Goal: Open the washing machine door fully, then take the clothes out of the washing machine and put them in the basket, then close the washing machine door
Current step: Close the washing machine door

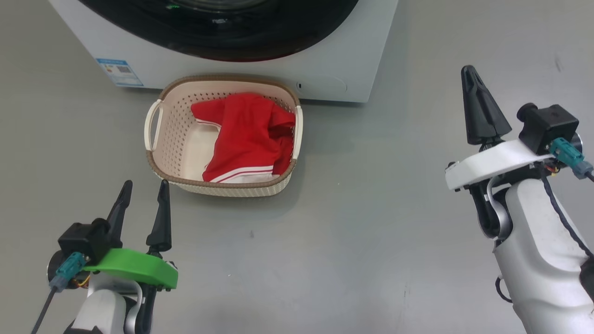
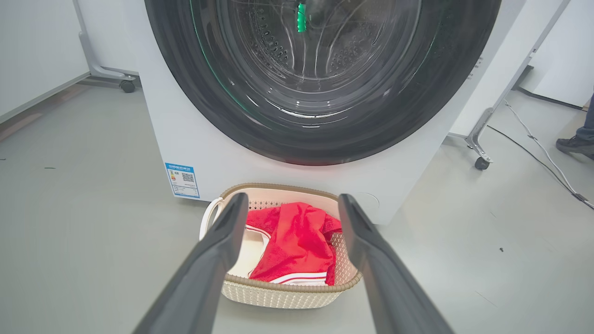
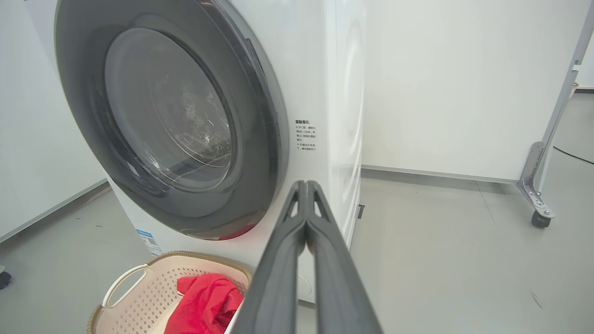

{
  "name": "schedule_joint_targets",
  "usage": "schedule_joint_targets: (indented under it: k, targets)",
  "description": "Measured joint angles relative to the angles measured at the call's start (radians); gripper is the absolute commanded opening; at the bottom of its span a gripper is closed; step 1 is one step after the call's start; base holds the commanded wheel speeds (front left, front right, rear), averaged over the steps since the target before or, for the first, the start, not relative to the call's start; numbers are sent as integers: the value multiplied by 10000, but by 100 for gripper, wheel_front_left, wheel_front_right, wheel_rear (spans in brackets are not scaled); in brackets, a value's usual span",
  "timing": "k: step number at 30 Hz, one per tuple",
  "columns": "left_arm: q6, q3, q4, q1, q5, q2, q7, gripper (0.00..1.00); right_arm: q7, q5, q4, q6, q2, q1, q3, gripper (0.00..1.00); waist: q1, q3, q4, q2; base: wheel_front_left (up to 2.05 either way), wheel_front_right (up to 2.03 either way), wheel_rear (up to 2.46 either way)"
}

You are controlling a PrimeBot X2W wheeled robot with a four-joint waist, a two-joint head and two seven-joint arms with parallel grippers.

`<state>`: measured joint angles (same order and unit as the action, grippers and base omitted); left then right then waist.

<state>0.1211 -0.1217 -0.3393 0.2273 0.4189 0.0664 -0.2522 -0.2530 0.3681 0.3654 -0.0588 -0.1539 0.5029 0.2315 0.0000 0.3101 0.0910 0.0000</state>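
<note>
At the lower left of the head view, the left end effector (image 1: pixel 145 183), two long dark fingers, stands spread wide and holds nothing. Just ahead of it on the grey floor (image 1: pixel 325 260) sits the small cream perforated plastic basket (image 1: pixel 172 139) with a brown woven-look rim; the soft red clothes (image 1: pixel 246 134) with white striped trim lie heaped in its right half. Behind the basket stands the big white front-loading washing machine (image 1: pixel 325 65), its large round door (image 1: pixel 222 41) with a glossy black ring flush against the front. Far right, well apart from the basket, the right end effector (image 1: pixel 469 74) has its fingers pressed together on nothing. The left wrist view adds the steel drum (image 2: pixel 315 51) behind the glass and a person's shoe (image 2: pixel 574 144) at the right edge; there the basket shows between the spread fingers. The right wrist view adds the machine's white side and a small printed notice (image 3: pixel 306 135) beside the door.
</note>
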Motion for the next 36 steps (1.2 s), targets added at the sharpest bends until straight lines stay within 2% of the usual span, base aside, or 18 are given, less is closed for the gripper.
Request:
schedule_joint_targets:
  k: [11,22,23,24,25,36]
  targets:
    - [0,-58,-27,-595,-148,10,0,100,2,10,-591,426,213,-1821,-755,0,0,-1251,-827,0,0,0,0]
    - [0,-159,113,-902,-268,6,0,100,2,-205,-1164,516,299,-2990,-930,0,0,-1836,-1305,0,0,0,0]
    - [2,-182,128,-904,-293,8,0,100,2,-207,-1227,518,320,-3070,-961,27,0,-1852,-1325,0,0,0,0]
    - [0,-205,144,-904,-343,6,0,100,2,-232,-1298,529,355,-3135,-988,73,0,-1862,-1341,0,0,0,0]
    - [2,-226,155,-905,-355,6,0,100,2,-274,-1375,533,387,-3185,-1012,100,0,-1864,-1351,0,0,0,0]
    - [2,-125,276,-941,-345,-42,2,100,2,-627,-1802,539,566,-3610,-1078,100,0,-1806,-1392,0,0,0,0]
